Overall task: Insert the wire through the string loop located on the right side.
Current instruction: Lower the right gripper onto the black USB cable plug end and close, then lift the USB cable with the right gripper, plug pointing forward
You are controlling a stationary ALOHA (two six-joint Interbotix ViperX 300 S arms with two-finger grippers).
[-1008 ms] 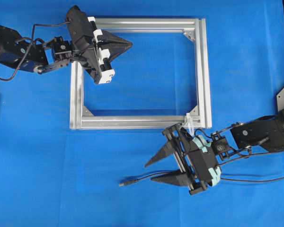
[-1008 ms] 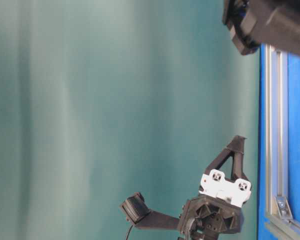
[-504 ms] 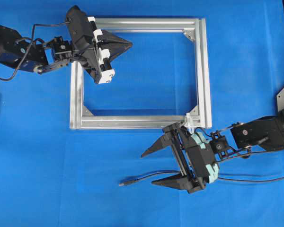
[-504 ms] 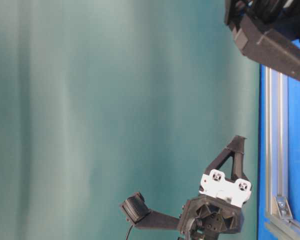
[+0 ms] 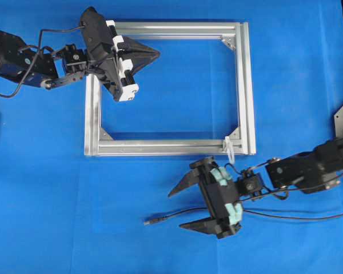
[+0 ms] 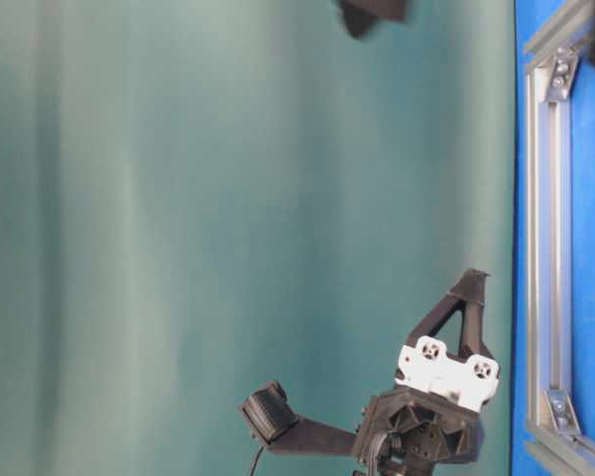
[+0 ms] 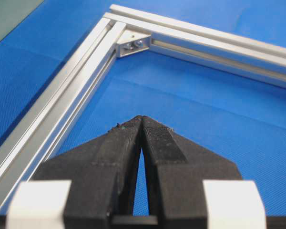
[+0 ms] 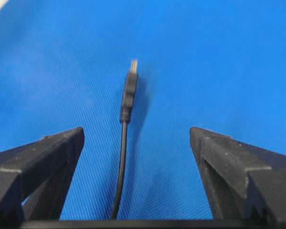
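**Matt cloth, bright metal, dull plastic**

The blue woven table cloth (image 8: 219, 57) looks finely textured and matt. The silver rectangular aluminium frame (image 5: 248, 85) shines, smooth and grooved. The black plastic left gripper (image 7: 142, 125) appears grainy; the thin black wire (image 8: 123, 143) is smooth.

A bright blue cloth with a fine woven texture covers the table (image 5: 46, 228) from edge to edge in the overhead view. The light is even and soft, throwing only faint shadows on the cloth. In the table-level view, which is turned on its side, a plain teal-green backdrop (image 6: 178, 198) fills most of the picture behind the table, with soft vertical folds like a hanging curtain.
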